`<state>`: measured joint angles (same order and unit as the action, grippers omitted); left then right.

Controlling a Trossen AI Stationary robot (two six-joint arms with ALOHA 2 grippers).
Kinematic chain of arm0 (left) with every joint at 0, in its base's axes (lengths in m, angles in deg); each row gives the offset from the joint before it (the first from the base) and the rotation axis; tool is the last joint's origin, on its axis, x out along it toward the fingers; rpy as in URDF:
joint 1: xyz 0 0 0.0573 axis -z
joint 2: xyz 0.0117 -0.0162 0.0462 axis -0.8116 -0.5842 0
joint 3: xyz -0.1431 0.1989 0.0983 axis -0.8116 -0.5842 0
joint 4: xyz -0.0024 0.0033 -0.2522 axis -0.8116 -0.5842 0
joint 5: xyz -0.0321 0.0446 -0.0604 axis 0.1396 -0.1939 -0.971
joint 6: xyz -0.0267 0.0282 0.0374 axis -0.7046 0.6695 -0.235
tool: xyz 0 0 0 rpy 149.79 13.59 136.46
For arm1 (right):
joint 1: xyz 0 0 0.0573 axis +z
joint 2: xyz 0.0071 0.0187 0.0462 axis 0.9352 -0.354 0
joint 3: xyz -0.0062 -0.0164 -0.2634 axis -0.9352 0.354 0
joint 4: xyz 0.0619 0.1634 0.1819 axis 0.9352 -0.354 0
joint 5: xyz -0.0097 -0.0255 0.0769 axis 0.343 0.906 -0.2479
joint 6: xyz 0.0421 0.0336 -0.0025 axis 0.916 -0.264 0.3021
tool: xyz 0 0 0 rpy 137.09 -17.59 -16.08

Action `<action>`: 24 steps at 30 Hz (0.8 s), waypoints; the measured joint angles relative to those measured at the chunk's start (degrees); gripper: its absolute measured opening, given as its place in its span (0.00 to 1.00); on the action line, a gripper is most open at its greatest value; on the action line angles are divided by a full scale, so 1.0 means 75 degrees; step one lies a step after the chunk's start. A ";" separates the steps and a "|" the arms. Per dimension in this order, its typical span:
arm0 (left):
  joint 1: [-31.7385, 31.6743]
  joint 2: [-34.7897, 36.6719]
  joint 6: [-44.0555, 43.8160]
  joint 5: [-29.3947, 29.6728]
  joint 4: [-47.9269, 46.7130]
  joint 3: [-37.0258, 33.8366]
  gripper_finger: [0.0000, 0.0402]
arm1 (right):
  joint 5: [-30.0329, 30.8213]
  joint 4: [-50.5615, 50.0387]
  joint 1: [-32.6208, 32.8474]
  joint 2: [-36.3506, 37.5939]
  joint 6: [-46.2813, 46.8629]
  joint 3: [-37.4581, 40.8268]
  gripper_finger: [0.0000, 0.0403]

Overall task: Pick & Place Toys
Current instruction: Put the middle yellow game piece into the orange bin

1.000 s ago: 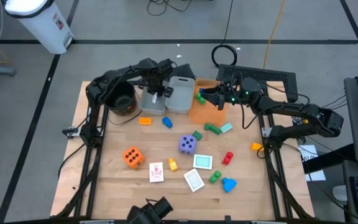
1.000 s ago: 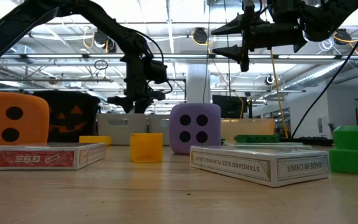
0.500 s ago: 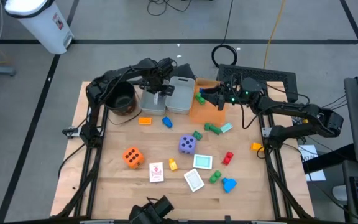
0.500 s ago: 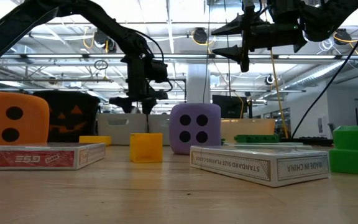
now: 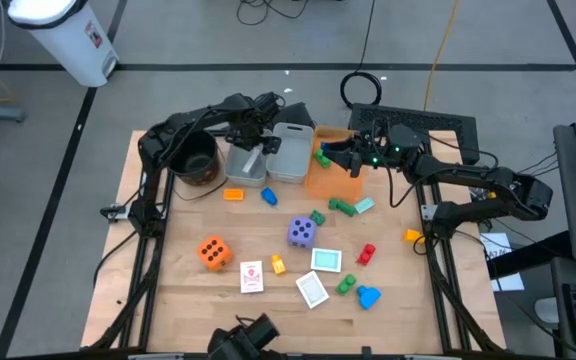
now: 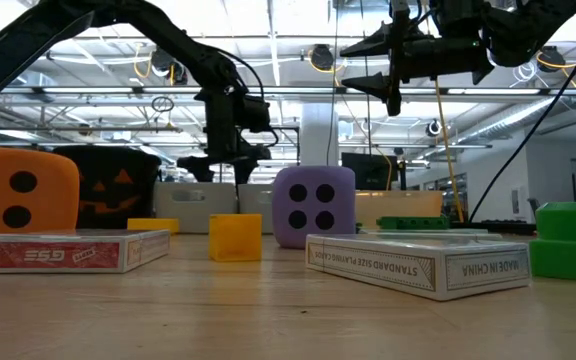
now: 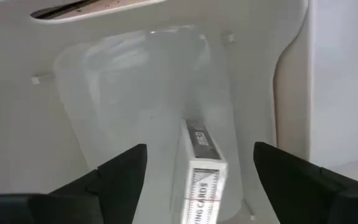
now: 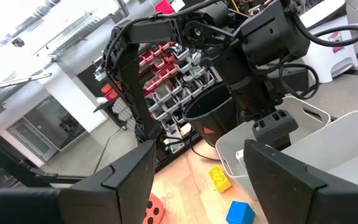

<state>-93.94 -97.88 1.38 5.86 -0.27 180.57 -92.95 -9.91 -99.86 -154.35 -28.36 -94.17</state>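
My left gripper (image 5: 251, 150) hangs open over the left grey bin (image 5: 240, 172). A white card pack (image 7: 202, 174) lies on that bin's floor between the fingers, touching neither. My right gripper (image 5: 341, 158) stands open above the orange bin (image 5: 333, 183) and holds nothing. More toys lie on the table: an orange die (image 5: 213, 252), a purple die (image 5: 301, 233), cards (image 5: 326, 260) and small coloured blocks (image 5: 346, 207).
A black pot (image 5: 193, 158) stands left of the grey bins, and a second grey bin (image 5: 290, 152) stands between the left one and the orange bin. In the low view a card pack (image 6: 423, 262) and a yellow block (image 6: 235, 236) lie close to the camera.
My left gripper has opened over the left grey bin and let go of the white card pack, which now lies inside the bin. The arm has stayed in nearly the same place.
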 joint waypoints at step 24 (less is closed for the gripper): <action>0.0951 0.3639 0.1712 -0.0793 0.2635 -0.0090 0.55 | 0.0000 0.0018 0.0011 0.0000 0.0233 0.0000 0.58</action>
<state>-86.81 -70.59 14.23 -0.09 19.49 179.90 -92.95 -9.77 -99.77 -154.35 -26.61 -94.17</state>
